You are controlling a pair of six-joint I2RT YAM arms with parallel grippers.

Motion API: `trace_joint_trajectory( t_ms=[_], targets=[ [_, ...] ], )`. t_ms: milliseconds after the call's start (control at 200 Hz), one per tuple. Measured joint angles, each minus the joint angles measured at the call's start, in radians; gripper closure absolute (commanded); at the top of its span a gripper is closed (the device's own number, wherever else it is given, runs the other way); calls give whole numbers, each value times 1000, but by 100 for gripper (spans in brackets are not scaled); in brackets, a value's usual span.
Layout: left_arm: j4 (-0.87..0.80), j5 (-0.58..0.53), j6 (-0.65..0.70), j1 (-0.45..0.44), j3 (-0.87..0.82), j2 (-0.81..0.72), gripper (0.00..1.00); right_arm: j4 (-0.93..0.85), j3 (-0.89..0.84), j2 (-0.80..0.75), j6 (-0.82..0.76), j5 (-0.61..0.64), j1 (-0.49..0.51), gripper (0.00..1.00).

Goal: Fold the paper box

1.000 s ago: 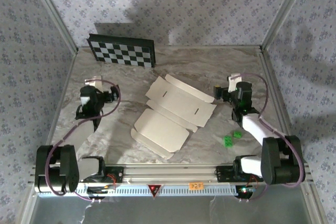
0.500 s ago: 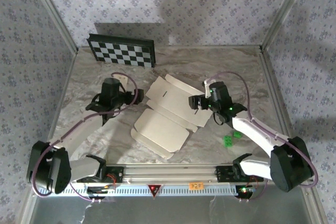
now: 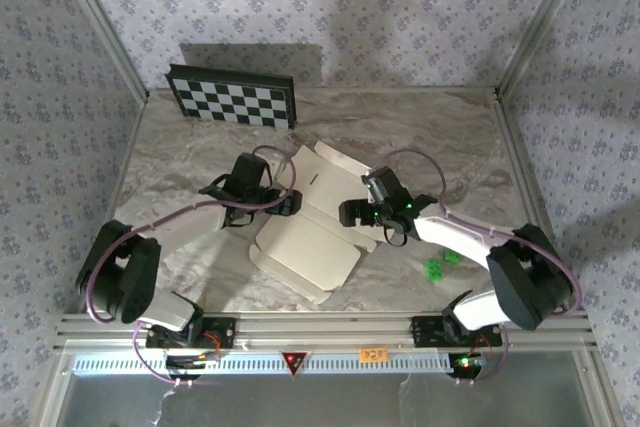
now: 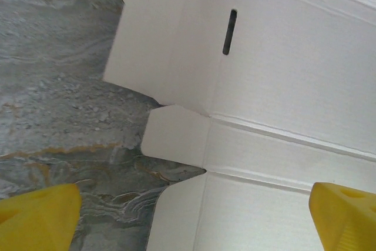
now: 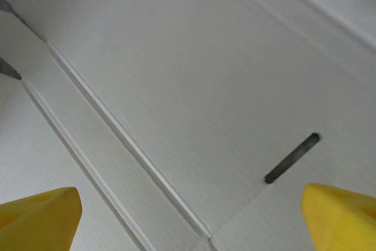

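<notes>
The paper box [image 3: 318, 215] lies flat and unfolded mid-table, a white die-cut sheet with flaps and slots. My left gripper [image 3: 287, 202] hovers at the sheet's left edge. In the left wrist view it [image 4: 191, 223] is open, its yellow fingertips [image 4: 36, 216] spanning marble and sheet, with a small side tab [image 4: 175, 136] and a slot [image 4: 229, 30] ahead. My right gripper [image 3: 349, 213] is over the sheet's middle. The right wrist view shows it [image 5: 188, 221] open above the creased panel [image 5: 194, 86], near a slot [image 5: 292, 158]. Nothing is held.
A black-and-white checkerboard panel [image 3: 232, 97] leans at the back left. Two small green pieces [image 3: 441, 263] lie on the marble table [image 3: 170, 157] to the right of the sheet. Metal frame posts and patterned walls close in the sides.
Both arms have swung inward from the table's sides, the left moving right and the right moving left, until both grippers sit over the sheet. The sheet has not moved.
</notes>
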Motion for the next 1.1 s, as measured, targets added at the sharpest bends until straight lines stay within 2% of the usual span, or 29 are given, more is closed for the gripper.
trace_joint_trajectory(
  t_ms=[45,110,175,475,720,1099],
  targets=[
    [0,13,0,0,8,23,2,-4,11,25,15,-21,2,2],
    [0,33,0,0,16,51,11,-3,20,53,34,-49,2,2],
    [-8,59,3,0,25,79,14,-3,24,79,48,-73,2,3],
    [-54,169,2,0,68,205,20,-22,53,145,66,-143,-31,3],
    [-50,183,1,3,60,203,22,-36,83,171,57,-184,-102,3],
    [-3,232,-85,2,-75,91,25,-81,243,308,-42,-217,-198,8]
  ],
)
